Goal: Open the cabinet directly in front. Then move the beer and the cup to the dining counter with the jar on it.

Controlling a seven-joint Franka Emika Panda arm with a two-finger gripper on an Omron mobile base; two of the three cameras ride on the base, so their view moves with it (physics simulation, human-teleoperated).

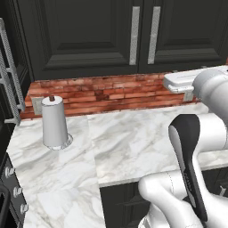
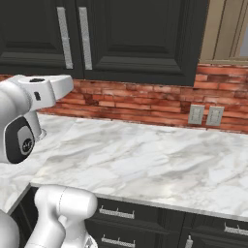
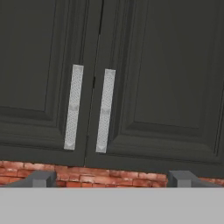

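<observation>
Hand view shows the gripper (image 3: 112, 179) spread fully wide and holding nothing, the closed cabinet (image 3: 166, 65) ahead and above it, both upright bar handles (image 3: 105, 110) left of centre, long axes vertical, well apart from the fingertips.

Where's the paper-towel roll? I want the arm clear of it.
The paper-towel roll stands upright at the left of the marble worktop in the left base view, before the brick backsplash.
</observation>
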